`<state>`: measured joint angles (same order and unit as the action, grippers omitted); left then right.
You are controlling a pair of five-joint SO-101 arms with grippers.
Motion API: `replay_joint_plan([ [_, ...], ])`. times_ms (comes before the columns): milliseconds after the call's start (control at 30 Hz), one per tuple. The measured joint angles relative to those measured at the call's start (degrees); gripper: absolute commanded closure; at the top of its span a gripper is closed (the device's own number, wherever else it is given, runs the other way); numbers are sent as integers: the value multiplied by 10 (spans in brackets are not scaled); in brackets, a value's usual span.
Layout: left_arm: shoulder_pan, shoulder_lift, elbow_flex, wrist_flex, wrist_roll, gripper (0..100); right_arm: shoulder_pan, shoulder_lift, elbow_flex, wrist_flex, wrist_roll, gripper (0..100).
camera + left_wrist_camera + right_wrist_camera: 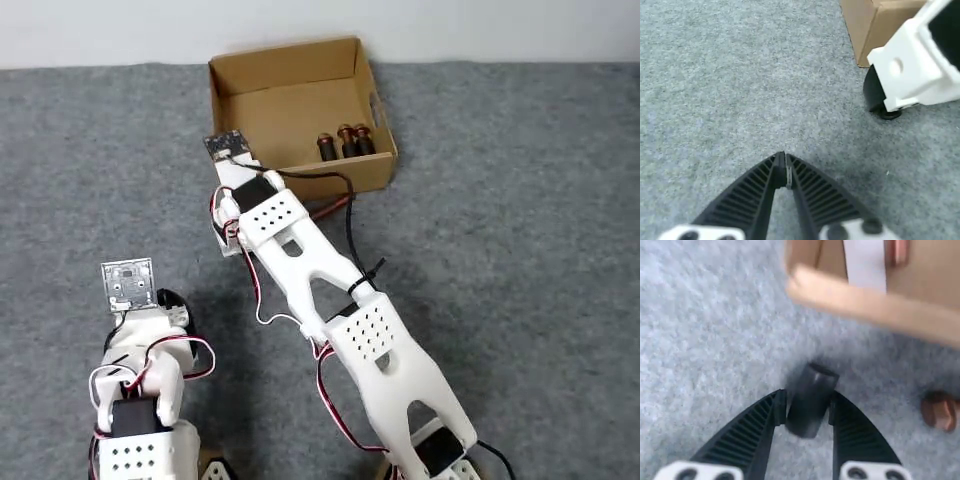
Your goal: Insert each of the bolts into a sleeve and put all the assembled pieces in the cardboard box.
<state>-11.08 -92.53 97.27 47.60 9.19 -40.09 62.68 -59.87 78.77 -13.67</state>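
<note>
Box: the open brown cardboard box (290, 75) stands on the grey felt-like tabletop (520, 250), its opening facing up.
Assembled pieces: three copper-headed bolts in dark sleeves (346, 143) lie side by side inside the box, touching one another, in the corner by its front and right walls.
Right arm: the white right arm (330, 270) stretches across the tabletop, and its wrist ends just outside the box's front wall, near the front left corner.
Right pincer: the right pincer (806, 397) grips a black cylindrical sleeve (811, 400) between its two ribbed black fingers (760, 425), just outside the box wall and low over the tabletop.
Sleeve: tilted, its free end pointing towards the box.
Loose bolt: a copper-brown bolt (939, 411) lies on the tabletop outside the box, near its wall and apart from the gripped sleeve.
Left arm: the white left arm (140, 380) sits well apart from the box, off its front left corner.
Left pincer: the left pincer (785, 162) is closed with its tips touching and nothing between them, over bare tabletop.
</note>
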Motion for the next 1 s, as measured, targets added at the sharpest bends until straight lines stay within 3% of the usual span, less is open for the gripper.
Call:
replay_joint_plan([
  [133, 0, 0, 0, 0, 0, 994, 8, 14, -11, -4, 2, 991],
  [400, 0, 0, 0, 0, 0, 994, 18, 17, -33, 51, 3, 991],
  [700, 0, 0, 0, 0, 0, 994, 17, 19, -159, 215, 3, 991],
  [1000, 0, 0, 0, 0, 0, 994, 27, 6, -100, 217, -1, 991],
])
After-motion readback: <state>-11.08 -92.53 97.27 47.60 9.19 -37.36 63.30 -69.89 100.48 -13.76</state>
